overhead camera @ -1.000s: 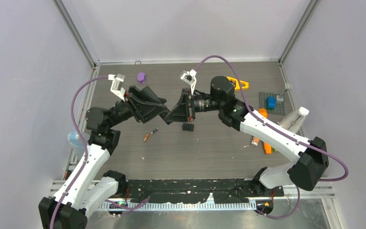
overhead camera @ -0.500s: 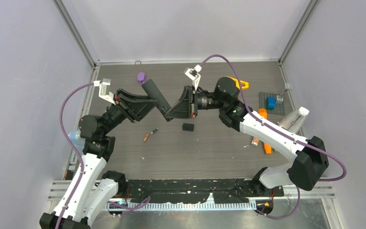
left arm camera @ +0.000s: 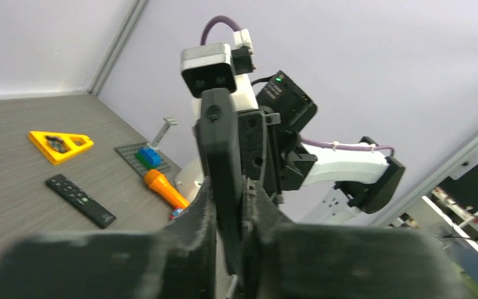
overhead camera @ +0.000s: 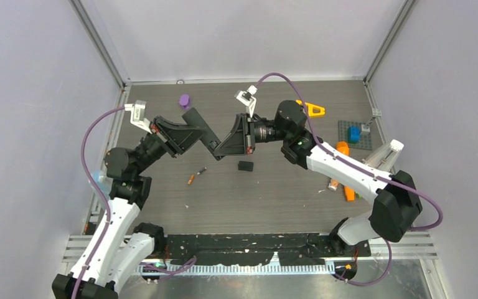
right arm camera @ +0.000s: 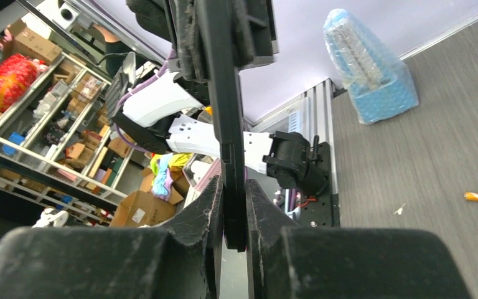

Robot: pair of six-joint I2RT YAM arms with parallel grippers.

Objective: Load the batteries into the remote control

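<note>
Both arms have the remote [overhead camera: 196,122] up in the air between them, its long axis slanting from far-left to near-right in the top view. The left fingers [left arm camera: 202,208] are clamped on one end and the right fingers [right arm camera: 208,212] on the other, gap no wider than the remote's body.

The two loose batteries are down on the tabletop [overhead camera: 274,193], below the fingers toward the arm bases and lying diagonally. A small black piece [overhead camera: 245,166], maybe the cover, sits near them to the right.

My guess is the right arm is slightly nearer, but one hand has to let go first.
</note>
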